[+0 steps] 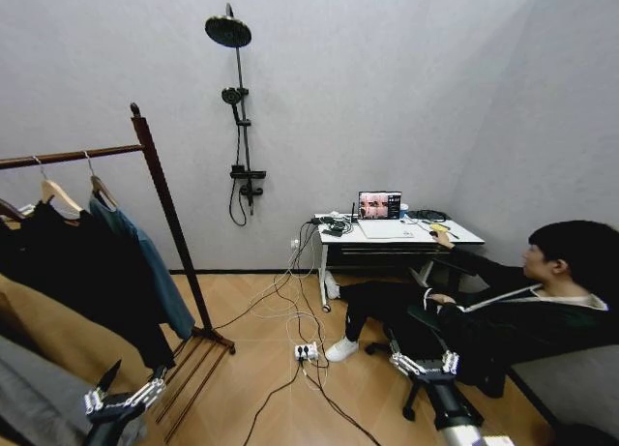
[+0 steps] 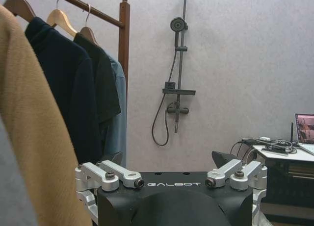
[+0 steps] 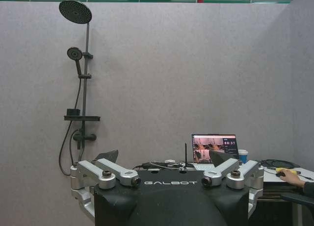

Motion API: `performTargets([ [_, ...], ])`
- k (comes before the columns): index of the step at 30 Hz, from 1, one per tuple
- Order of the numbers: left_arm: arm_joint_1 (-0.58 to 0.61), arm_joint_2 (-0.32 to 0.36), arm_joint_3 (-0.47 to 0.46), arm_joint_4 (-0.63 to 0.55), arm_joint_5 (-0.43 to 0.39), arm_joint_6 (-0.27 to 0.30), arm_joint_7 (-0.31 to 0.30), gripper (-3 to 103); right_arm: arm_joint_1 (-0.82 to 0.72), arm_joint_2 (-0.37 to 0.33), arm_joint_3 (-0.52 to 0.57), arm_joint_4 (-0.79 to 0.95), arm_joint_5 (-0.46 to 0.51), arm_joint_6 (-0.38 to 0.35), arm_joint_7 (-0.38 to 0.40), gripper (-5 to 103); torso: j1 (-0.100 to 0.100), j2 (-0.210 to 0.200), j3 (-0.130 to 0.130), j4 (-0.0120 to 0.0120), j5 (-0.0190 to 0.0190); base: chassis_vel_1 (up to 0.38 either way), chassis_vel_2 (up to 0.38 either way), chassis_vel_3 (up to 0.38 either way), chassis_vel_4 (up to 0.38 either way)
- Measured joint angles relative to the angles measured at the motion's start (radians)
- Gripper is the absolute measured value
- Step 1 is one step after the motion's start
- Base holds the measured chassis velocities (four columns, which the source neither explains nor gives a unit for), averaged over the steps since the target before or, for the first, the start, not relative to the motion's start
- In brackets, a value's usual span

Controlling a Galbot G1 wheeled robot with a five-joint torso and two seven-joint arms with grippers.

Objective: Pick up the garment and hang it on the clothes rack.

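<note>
The dark reddish-brown clothes rack point(image 1: 166, 212) stands at the left, its rail point(image 1: 68, 157) running off the view's edge. The teal-blue garment point(image 1: 147, 262) hangs from that rail on a wooden hanger point(image 1: 100, 188), at the end nearest the knob-topped upright, beside a black top point(image 1: 77, 272). The left wrist view shows the garment point(image 2: 118, 113) as a pale blue strip behind the black top point(image 2: 100, 96), close to the upright point(image 2: 124, 44). My left gripper point(image 1: 133, 380) point(image 2: 168, 160) is low, in front of the rack's base, open and empty. My right gripper point(image 1: 423, 354) point(image 3: 164, 156) is low at the right, open and empty.
A tan garment point(image 2: 29, 133) and a grey cloth point(image 1: 34, 398) lie close on the left. A shower fixture point(image 1: 239, 107) is on the back wall. Cables and a power strip point(image 1: 306, 350) lie on the floor. A seated person point(image 1: 503, 306) is at a desk point(image 1: 401, 235) with a laptop.
</note>
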Motion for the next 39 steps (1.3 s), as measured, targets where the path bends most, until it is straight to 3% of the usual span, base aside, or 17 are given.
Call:
performTargets([
  [11, 0.0, 0.0, 0.0, 0.0, 0.0, 0.0, 0.0, 100, 0.0, 0.0, 0.0, 0.0, 0.0, 0.0, 0.0, 100, 0.0, 0.0, 0.0, -0.0003, 0.0009, 0.313, -0.297, -0.305, 0.308],
  [14, 0.0, 0.0, 0.0, 0.0, 0.0, 0.0, 0.0, 100, 0.0, 0.0, 0.0, 0.0, 0.0, 0.0, 0.0, 100, 0.0, 0.0, 0.0, -0.0002, -0.0006, 0.329, -0.392, -0.355, 0.358],
  [17, 0.0, 0.0, 0.0, 0.0, 0.0, 0.0, 0.0, 100, 0.0, 0.0, 0.0, 0.0, 0.0, 0.0, 0.0, 100, 0.0, 0.0, 0.0, -0.0003, 0.001, 0.367, -0.379, -0.346, 0.346],
  [18, 0.0, 0.0, 0.0, 0.0, 0.0, 0.0, 0.0, 100, 0.0, 0.0, 0.0, 0.0, 0.0, 0.0, 0.0, 100, 0.0, 0.0, 0.0, 0.0, -0.001, 0.339, -0.366, -0.367, 0.372],
  [20, 0.0, 0.0, 0.0, 0.0, 0.0, 0.0, 0.0, 100, 0.0, 0.0, 0.0, 0.0, 0.0, 0.0, 0.0, 100, 0.0, 0.0, 0.0, 0.0, -0.0006, 0.339, -0.348, -0.361, 0.372],
  [21, 0.0, 0.0, 0.0, 0.0, 0.0, 0.0, 0.001, 100, 0.0, 0.0, 0.0, 0.0, 0.0, 0.0, 0.0, 100, 0.0, 0.0, 0.0, -0.0002, 0.0017, 0.391, -0.348, -0.38, 0.343],
  [24, 0.0, 0.0, 0.0, 0.0, 0.0, 0.0, 0.0, 100, 0.0, 0.0, 0.0, 0.0, 0.0, 0.0, 0.0, 100, 0.0, 0.0, 0.0, -0.0001, -0.0013, 0.339, -0.374, -0.355, 0.364],
  [27, 0.0, 0.0, 0.0, 0.0, 0.0, 0.0, 0.0, 100, 0.0, 0.0, 0.0, 0.0, 0.0, 0.0, 0.0, 100, 0.0, 0.0, 0.0, -0.0001, 0.0015, 0.365, -0.321, -0.357, 0.355],
  [29, 0.0, 0.0, 0.0, 0.0, 0.0, 0.0, 0.0, 100, 0.0, 0.0, 0.0, 0.0, 0.0, 0.0, 0.0, 100, 0.0, 0.0, 0.0, -0.0001, -0.0014, 0.314, -0.346, -0.33, 0.353],
  [32, 0.0, 0.0, 0.0, 0.0, 0.0, 0.0, 0.0, 100, 0.0, 0.0, 0.0, 0.0, 0.0, 0.0, 0.0, 100, 0.0, 0.0, 0.0, 0.0, 0.0013, 0.353, -0.36, -0.338, 0.358],
  [34, 0.0, 0.0, 0.0, 0.0, 0.0, 0.0, 0.0, 100, 0.0, 0.0, 0.0, 0.0, 0.0, 0.0, 0.0, 100, 0.0, 0.0, 0.0, -0.0001, -0.0009, 0.357, -0.372, -0.348, 0.359],
  [39, 0.0, 0.0, 0.0, 0.0, 0.0, 0.0, 0.0, 100, 0.0, 0.0, 0.0, 0.0, 0.0, 0.0, 0.0, 100, 0.0, 0.0, 0.0, 0.0, 0.0013, 0.351, -0.358, -0.354, 0.345],
])
